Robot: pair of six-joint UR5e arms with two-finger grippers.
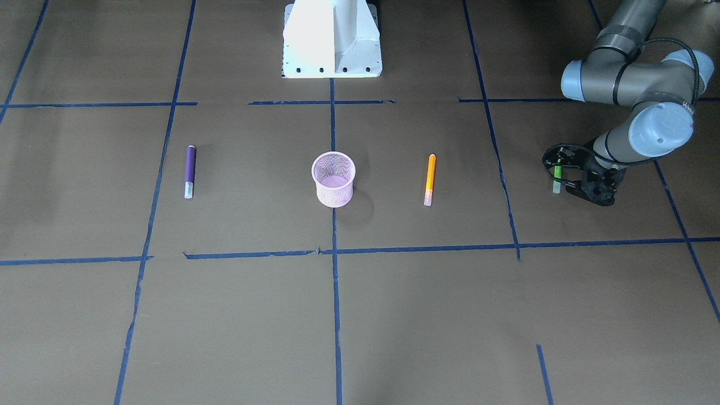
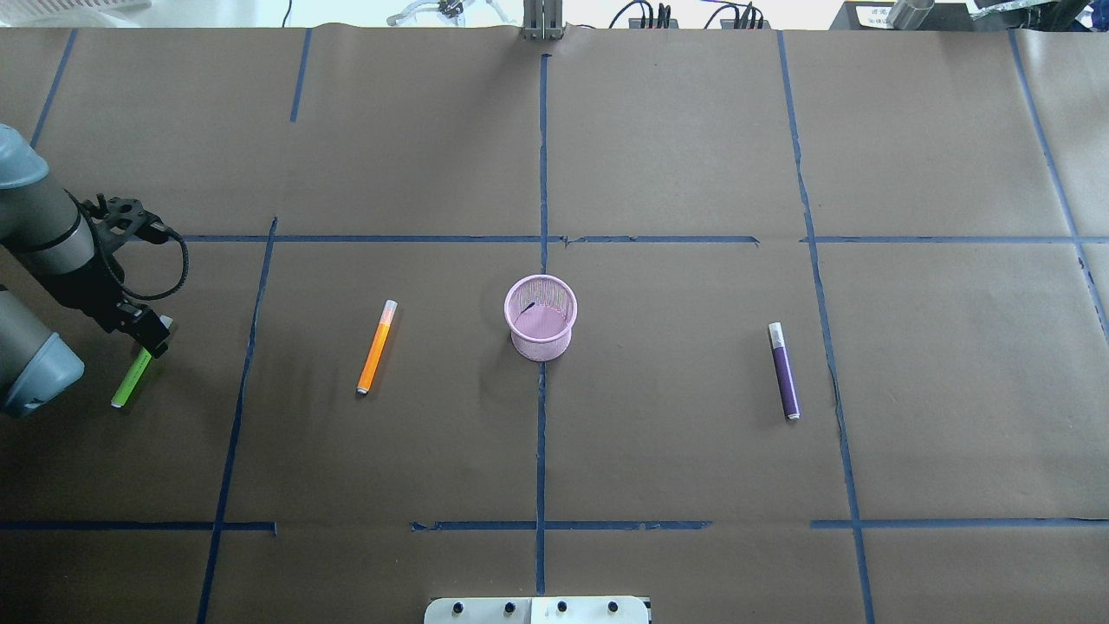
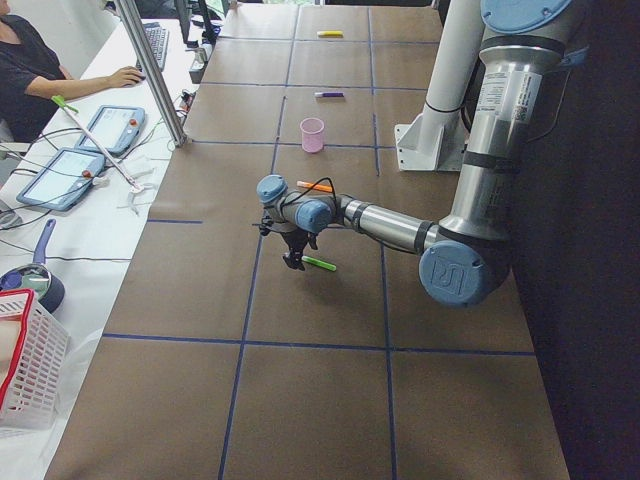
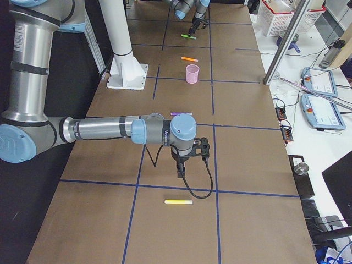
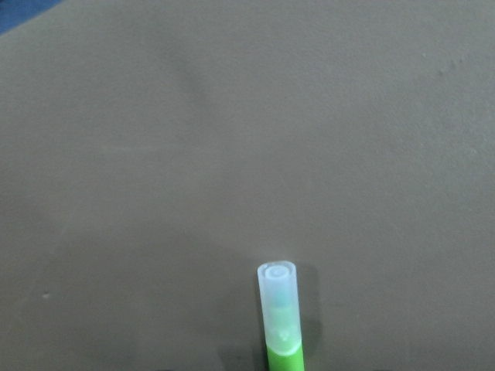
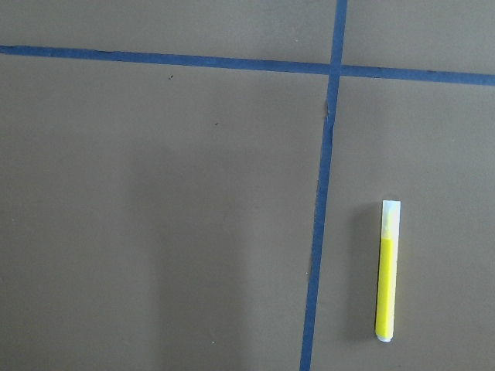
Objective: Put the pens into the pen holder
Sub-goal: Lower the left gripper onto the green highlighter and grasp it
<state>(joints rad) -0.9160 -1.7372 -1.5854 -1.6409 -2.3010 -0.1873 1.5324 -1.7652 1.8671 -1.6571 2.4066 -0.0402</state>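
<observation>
The green pen (image 2: 130,386) is straddled near its cap by the left tool (image 2: 153,341), closure unclear; gripped off-centre, it may be tipped and dropped.

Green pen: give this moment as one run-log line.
left gripper at slim green pen | jaws unclear | pink wire-mesh cup: no pens | orange pen, purple pen: outside cup

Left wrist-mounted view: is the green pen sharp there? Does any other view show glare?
Left wrist-mounted view: the green pen looks soft, slightly blurred near the lens. Exterior front-facing view: the white robot base is overexposed, its detail washed out. Right wrist-mounted view: the yellow pen is sharp.
</observation>
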